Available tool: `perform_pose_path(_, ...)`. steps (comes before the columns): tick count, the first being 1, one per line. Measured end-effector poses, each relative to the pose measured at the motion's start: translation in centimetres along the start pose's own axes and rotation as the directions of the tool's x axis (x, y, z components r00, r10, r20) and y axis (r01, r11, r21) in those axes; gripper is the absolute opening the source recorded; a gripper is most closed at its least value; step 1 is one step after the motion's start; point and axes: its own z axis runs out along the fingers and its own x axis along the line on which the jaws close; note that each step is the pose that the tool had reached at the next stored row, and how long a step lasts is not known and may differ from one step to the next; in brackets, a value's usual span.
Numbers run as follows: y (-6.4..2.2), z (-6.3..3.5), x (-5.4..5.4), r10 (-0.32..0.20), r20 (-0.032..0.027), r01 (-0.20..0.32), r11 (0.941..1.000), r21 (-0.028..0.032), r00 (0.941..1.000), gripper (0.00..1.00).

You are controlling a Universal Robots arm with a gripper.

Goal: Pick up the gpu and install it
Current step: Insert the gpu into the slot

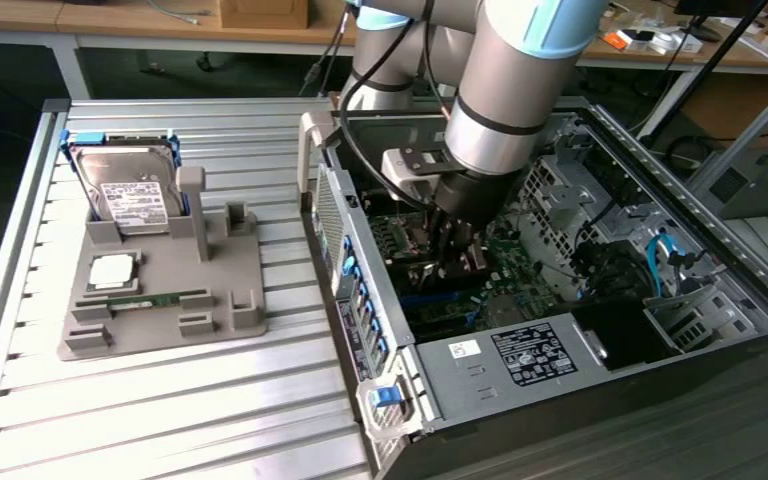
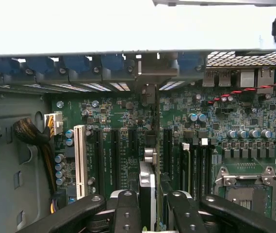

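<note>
You see the gpu edge-on, a thin dark card with a roundish silver cooler on one face, standing upright over the green motherboard's expansion slots inside the open case.

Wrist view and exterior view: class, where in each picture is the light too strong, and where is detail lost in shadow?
Wrist view: the pale band beyond the computer case is washed out to near white, while the motherboard is evenly lit and the fingers holding the gpu are dark. Exterior view: the slatted table is bright, and the case interior around the gripper sits in shadow.
</note>
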Motion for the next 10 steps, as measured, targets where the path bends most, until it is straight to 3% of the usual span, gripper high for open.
perform_pose_path(10, -0.18, 0.40, 0.10, 0.000, 0.0004, 0.000, 1.0000, -0.0002, 1.0000, 0.27)
